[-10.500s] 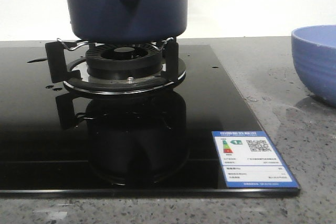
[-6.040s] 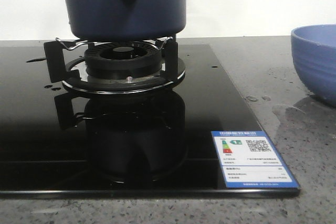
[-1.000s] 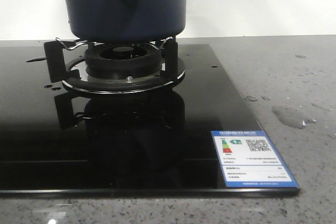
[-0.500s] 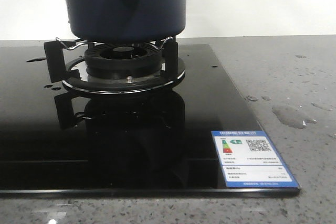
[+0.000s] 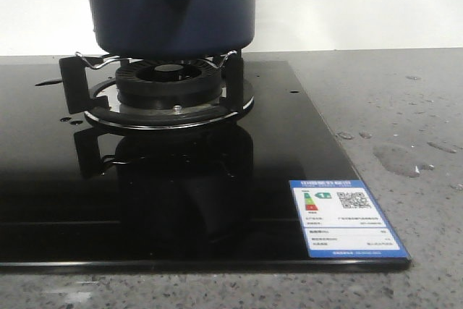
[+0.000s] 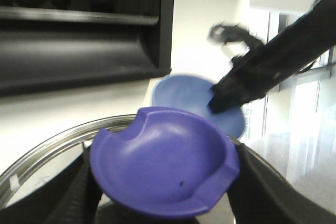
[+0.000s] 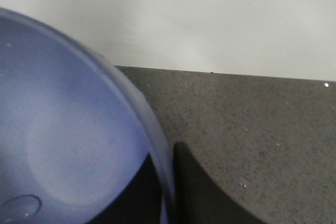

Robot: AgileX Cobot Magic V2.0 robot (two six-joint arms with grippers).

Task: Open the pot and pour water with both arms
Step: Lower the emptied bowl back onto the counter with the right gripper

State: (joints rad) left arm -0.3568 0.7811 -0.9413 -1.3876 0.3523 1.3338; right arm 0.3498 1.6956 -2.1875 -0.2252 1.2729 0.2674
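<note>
I'm seeing my left fingers (image 6: 84, 187) showing as matte black, broad and smooth. My right arm (image 6: 273, 61) is appearing black and angular, cabling looping on top. One right finger (image 7: 202, 192) is showing dark, rounded.

The left gripper (image 6: 157, 219) holds a purple lid between its dark fingers (image 6: 79, 192), which flank it on both sides. The right arm (image 6: 273, 61) reaches in slantwise, its tip at a blue bowl's rim. In the right wrist view, one dark finger (image 7: 197, 192) of the right gripper lies against that rim.
</note>
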